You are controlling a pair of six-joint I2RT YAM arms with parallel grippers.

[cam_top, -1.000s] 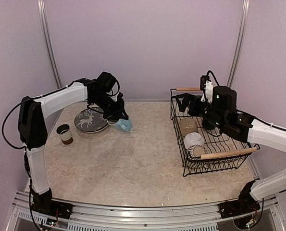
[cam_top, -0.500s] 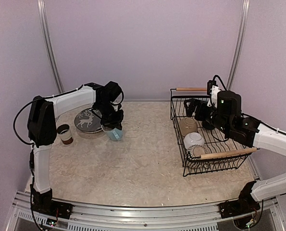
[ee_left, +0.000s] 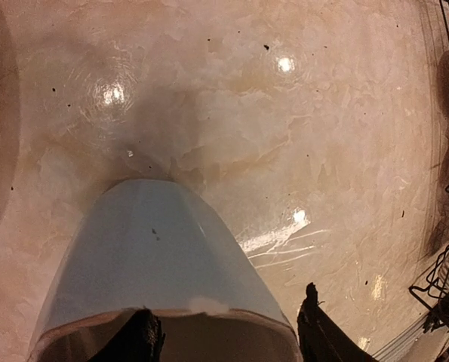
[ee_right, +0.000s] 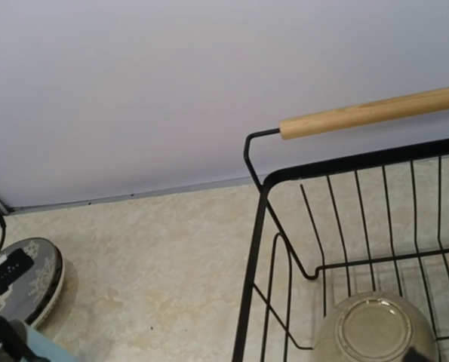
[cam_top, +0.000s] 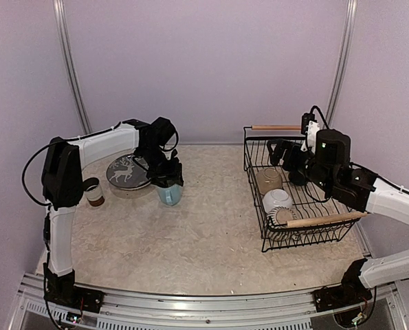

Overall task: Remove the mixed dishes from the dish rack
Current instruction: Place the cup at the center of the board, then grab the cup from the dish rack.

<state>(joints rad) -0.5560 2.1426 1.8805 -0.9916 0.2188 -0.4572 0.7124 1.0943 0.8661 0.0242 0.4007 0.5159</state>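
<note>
Wrist cam: left hand (ee_left: 228, 332) parted astride light blue mug (ee_left: 156, 249) rim; top cam only: right hand (cam_top: 283, 152) open.

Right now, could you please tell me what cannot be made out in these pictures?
Light blue mug: rim cut off by the left wrist view's bottom edge; left claw covers it from above; handle visible from above.
Right claw: fingers outside its wrist view; dark against the dish rack from above.
Striped plate: partly behind the wooden handle.
</note>
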